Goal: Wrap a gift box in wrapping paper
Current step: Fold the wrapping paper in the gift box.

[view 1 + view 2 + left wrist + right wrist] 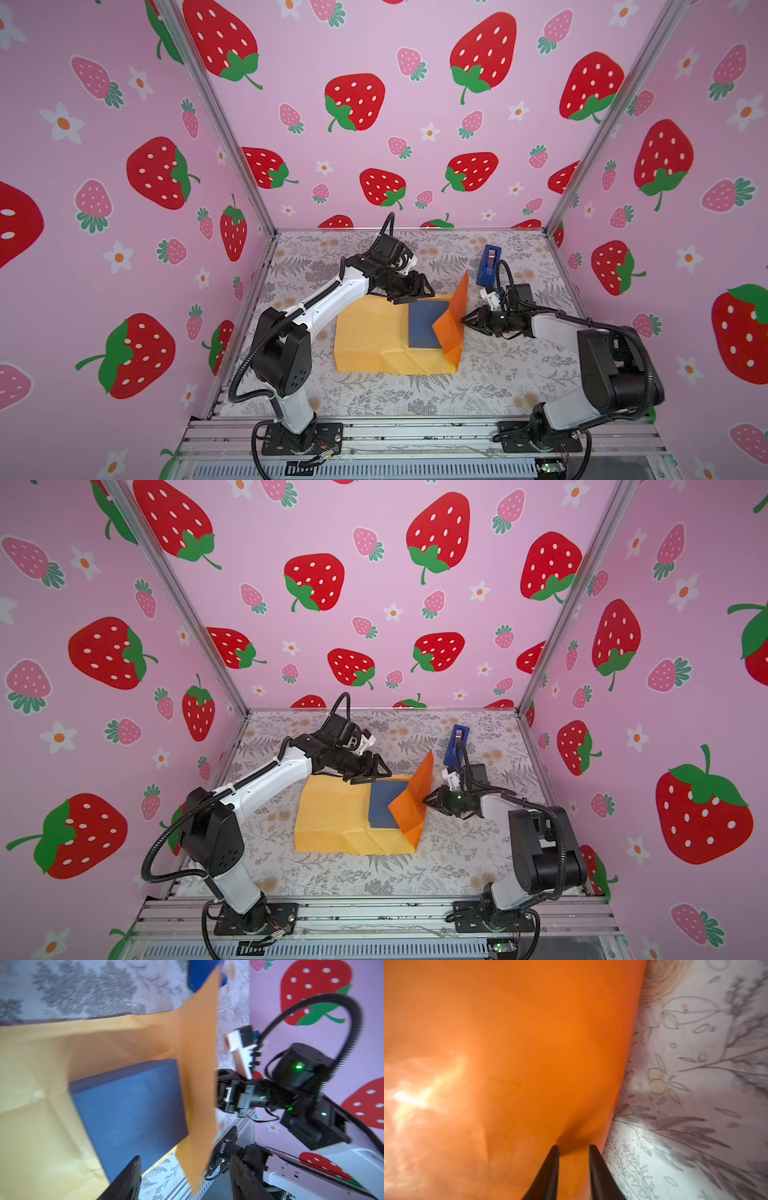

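Left tool [417,296]: I read the jaws as wide apart, gripping nothing, hanging over the far edge of the wrapping paper [370,336]. Right tool [464,320]: narrow gap, tips against the raised orange flap. Gift box [426,328] sits on the paper, just behind that flap, between both tools.

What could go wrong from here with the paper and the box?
The raised flap is only pushed by the right fingers, not pinched, so it may spring back or crumple. The box sits free on the paper; the left fingers hover open, so a push could slide it.
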### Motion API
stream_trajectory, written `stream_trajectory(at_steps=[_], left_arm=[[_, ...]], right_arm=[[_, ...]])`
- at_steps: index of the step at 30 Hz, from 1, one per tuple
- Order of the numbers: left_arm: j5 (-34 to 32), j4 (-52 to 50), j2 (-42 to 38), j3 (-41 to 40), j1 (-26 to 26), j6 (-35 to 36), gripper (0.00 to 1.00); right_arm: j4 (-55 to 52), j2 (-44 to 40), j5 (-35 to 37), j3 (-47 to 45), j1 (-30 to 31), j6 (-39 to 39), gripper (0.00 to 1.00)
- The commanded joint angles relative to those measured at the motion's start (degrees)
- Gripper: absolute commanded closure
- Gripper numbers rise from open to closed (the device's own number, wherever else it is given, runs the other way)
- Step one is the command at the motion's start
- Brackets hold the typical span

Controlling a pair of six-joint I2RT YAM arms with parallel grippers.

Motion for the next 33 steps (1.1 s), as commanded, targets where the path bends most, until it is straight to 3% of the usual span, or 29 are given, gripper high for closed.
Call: stream_trajectory(at_steps=[1, 12, 17, 19, 25, 29, 33], left_arm=[[2.9, -1.8, 5.0, 5.8, -2.6, 0.2, 0.31], [-0.3, -9.8, 18.0, 20.3, -4.3, 5.0, 0.32], [-2.3, -11.6, 21.1, 22.9, -4.4, 6.1, 0.37], [-0.8, -10.6, 22.0, 23.5, -4.4, 5.7, 0.44], [0.1, -11.2, 24.2, 25.9, -4.6, 5.0, 0.83], [0.8, -10.8, 23.4, 26.0, -4.8, 4.2, 0.98], [1.0, -11.1, 22.3, 25.4, -5.3, 4.0, 1.00]], right_arm=[[0.5, -1.7, 0.9, 2.0, 1.7, 0.9, 0.72], [1.0, -1.7, 1.6, 1.6, 4.2, 1.9, 0.72], [0.9, -2.5, 1.6, 1.2, 4.3, 2.1, 0.72], [0.9, -2.7, 1.6, 1.1, 4.3, 2.1, 0.72], [-0.2, -3.4, 1.6, 1.7, 4.3, 1.8, 0.72], [-1.1, -4.6, 1.7, 2.3, 4.3, 1.9, 0.72], [-2.3, -5.0, 1.7, 3.1, 4.3, 1.5, 0.72]])
